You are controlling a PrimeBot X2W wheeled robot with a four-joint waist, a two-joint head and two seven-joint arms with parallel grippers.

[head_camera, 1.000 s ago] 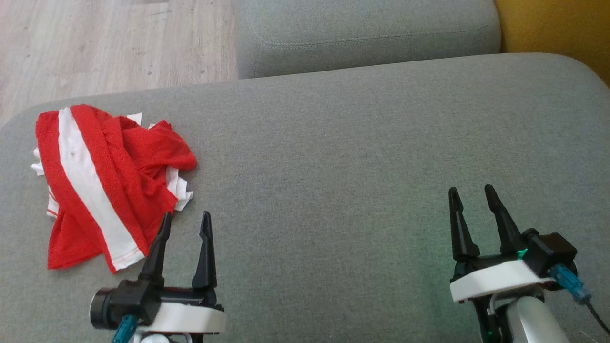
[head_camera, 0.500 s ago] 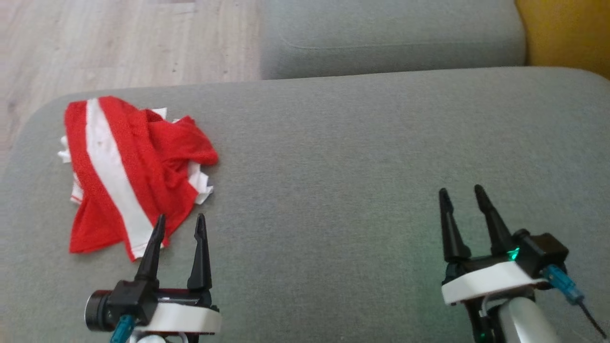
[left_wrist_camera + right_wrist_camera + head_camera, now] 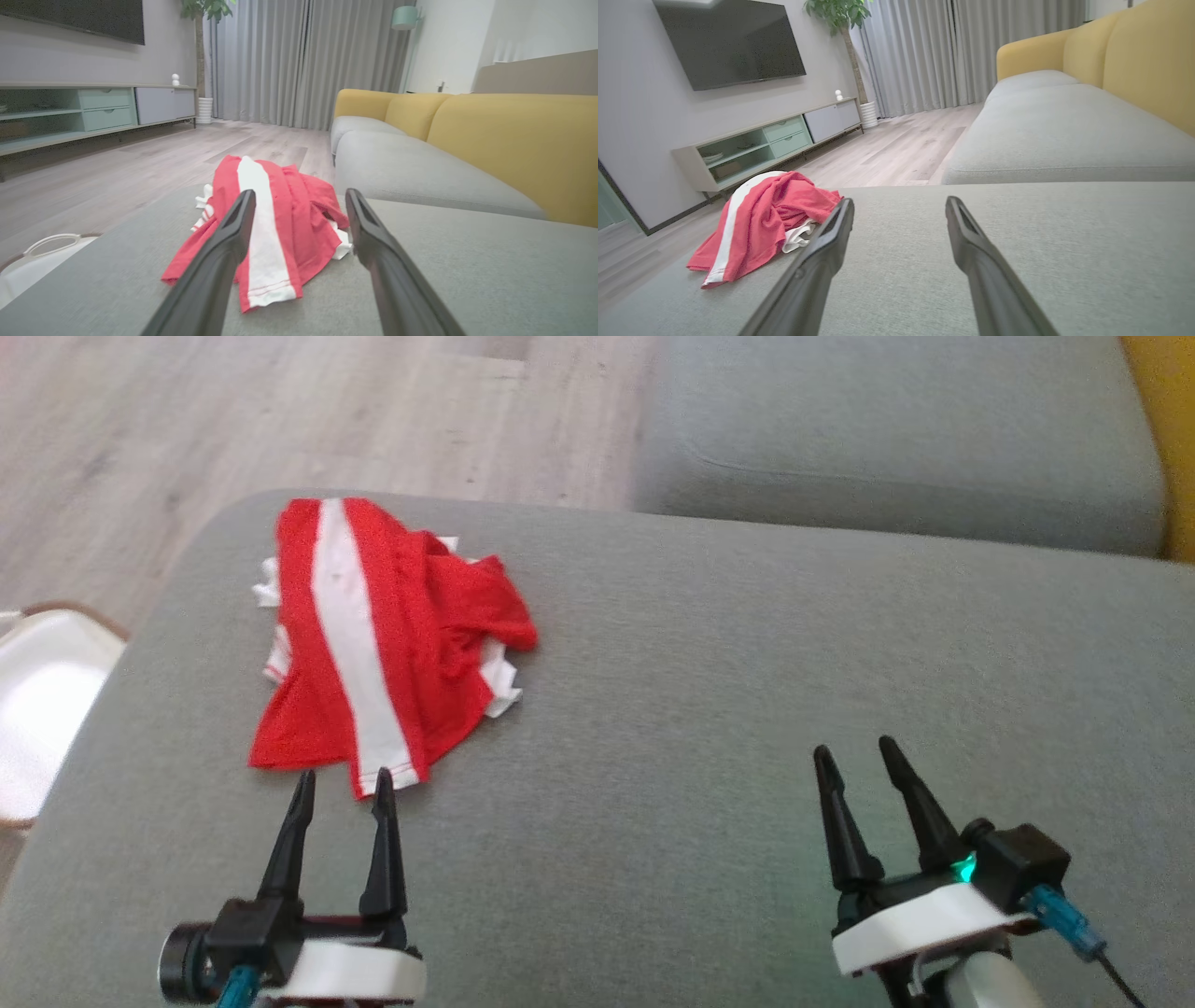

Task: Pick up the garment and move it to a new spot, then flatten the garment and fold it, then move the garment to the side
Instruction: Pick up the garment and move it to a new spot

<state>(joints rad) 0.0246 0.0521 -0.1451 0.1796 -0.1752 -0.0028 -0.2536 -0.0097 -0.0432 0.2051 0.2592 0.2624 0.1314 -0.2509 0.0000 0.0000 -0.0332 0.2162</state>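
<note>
Camera swung left, crumpled red garment (image 3: 420,616), white stripe, left gripper (image 3: 343,775) and right gripper (image 3: 853,745) spread, empty

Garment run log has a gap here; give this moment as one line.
stage: pre-grasp; garment: crumpled on grey cushion; left gripper: jaws open, aimed at hem; right gripper: jaws open, empty

You're looking at a red and white garment (image 3: 383,635) of thin, matt cloth with a fine mesh-like texture, lying in soft creases. The grey sofa seat (image 3: 709,709) under it is coarse woven fabric, also matt. The floor (image 3: 280,420) looks like pale wood planks with a dull sheen. Your left end effector (image 3: 344,775) and right end effector (image 3: 853,747) look like matt black plastic above smooth white shells.
</note>
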